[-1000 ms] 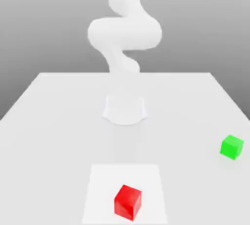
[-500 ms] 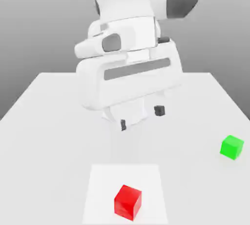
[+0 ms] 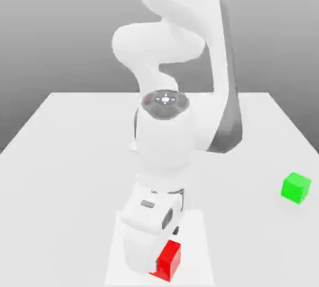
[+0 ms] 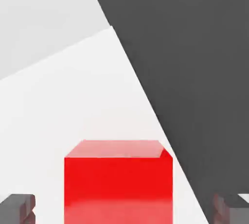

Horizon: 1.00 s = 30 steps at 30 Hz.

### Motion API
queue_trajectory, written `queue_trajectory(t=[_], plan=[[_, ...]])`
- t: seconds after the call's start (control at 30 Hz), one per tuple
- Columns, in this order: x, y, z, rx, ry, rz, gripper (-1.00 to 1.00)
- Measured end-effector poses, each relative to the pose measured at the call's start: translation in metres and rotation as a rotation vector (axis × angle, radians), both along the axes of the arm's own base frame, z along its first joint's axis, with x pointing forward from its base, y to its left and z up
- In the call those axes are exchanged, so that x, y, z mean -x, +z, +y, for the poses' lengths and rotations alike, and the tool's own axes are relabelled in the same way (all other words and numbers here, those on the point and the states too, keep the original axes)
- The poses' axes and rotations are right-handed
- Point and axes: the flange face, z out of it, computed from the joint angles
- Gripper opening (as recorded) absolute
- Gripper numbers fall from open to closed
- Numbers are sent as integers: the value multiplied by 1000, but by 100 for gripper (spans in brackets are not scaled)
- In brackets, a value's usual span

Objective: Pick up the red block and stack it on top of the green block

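pincer (image 4: 121, 208) now down, straddling red block (image 4: 118, 181)

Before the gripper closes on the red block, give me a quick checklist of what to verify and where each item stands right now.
1. Red block sits between the fingertips: ok.
2. Gaps on both sides of the block, fingers not touching it in the hand view: ok.
3. Gripper lowered to block height: ok, the fingertips flank its sides.
4. Red block resting on the table, not lifted: ok.
5. Green block top free for stacking: ok.
6. Block square to the finger pads: ok.
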Motion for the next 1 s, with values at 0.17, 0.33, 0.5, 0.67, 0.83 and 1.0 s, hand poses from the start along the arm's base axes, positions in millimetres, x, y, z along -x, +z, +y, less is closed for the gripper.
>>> queue_trajectory(t=[0.17,0.33,0.5,0.67,0.83,1.0], plan=[[1,-6,0,-1,0,3,-100],[0,40,0,0,1,1,-100],[23,63,93,-18,178,17,-100],[108,77,245,-23,526,26,-100],[237,91,347,-4,870,9,-100],[234,45,343,1,852,4,-100]])
